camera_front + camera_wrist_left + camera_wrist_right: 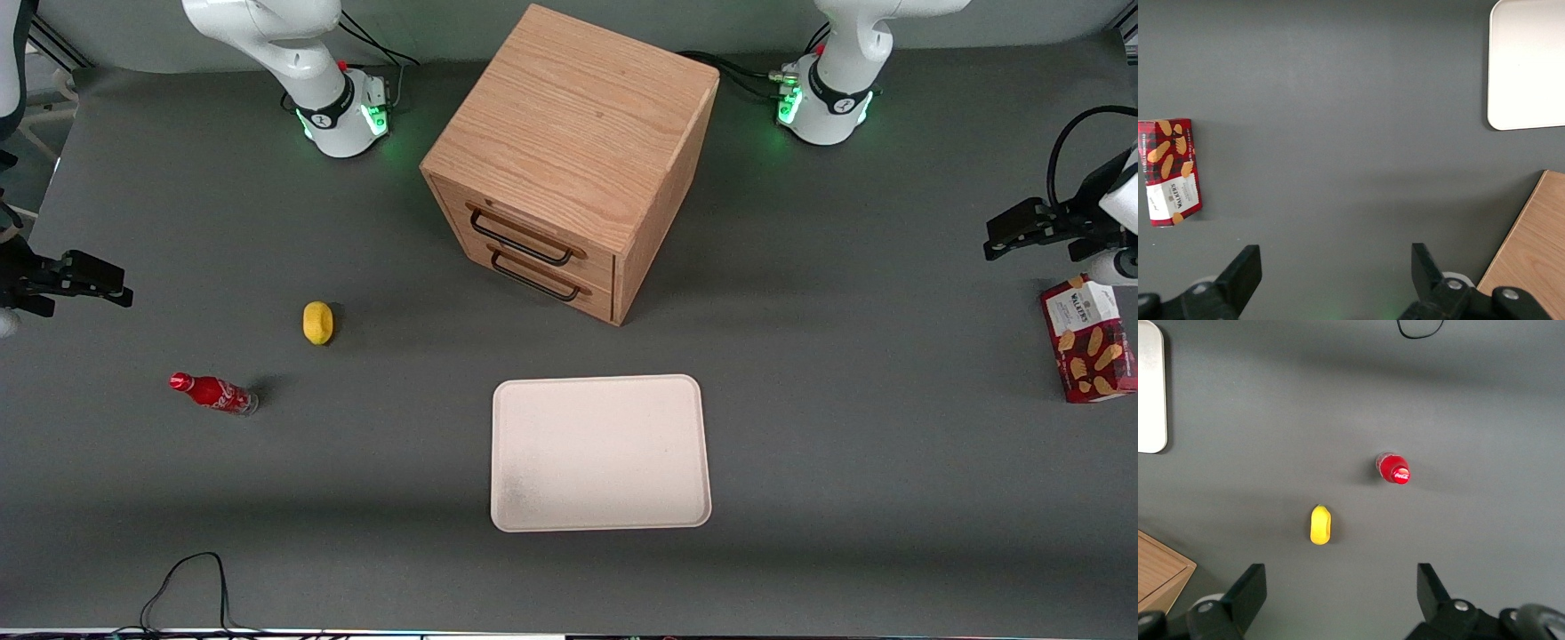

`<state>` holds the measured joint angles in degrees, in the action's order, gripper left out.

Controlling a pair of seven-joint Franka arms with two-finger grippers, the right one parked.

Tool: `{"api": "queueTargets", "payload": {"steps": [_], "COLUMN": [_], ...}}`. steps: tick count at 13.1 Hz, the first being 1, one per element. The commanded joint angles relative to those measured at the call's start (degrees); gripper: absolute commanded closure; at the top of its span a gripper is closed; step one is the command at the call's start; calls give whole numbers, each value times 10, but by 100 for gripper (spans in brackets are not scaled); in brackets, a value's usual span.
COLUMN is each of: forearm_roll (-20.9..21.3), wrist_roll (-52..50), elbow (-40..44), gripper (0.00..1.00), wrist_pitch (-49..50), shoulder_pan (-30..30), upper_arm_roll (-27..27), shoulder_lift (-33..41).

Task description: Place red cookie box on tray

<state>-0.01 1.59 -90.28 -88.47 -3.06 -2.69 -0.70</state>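
The red cookie box (1088,340) lies flat on the dark table at the working arm's end; it also shows in the left wrist view (1169,172). The cream-white tray (600,452) lies bare near the table's middle, nearer the front camera than the wooden drawer cabinet; one corner of it shows in the left wrist view (1528,63). My left gripper (1013,233) hovers above the table a little farther from the front camera than the box, apart from it. In the left wrist view the gripper (1333,267) is open with nothing between the fingers.
A wooden two-drawer cabinet (573,160) stands farther from the front camera than the tray. A yellow lemon (317,322) and a small red soda bottle (213,393) lie toward the parked arm's end. A black cable (187,587) loops at the table's front edge.
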Motion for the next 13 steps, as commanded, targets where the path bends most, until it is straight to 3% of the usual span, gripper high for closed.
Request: {"api": "queueTargets", "payload": {"steps": [1,10,13], "forearm_roll": [-6,-5,1], "wrist_roll": [-8,-7,7], "elbow": [-3,-4,-3], "gripper": [0,0,0], "wrist_pitch": [4,6,-7], "shoulder_pan": [-4,0,58], "upper_arm_roll": [-3,-6,-6], "shoulder_lift": [5,4,-10]}}
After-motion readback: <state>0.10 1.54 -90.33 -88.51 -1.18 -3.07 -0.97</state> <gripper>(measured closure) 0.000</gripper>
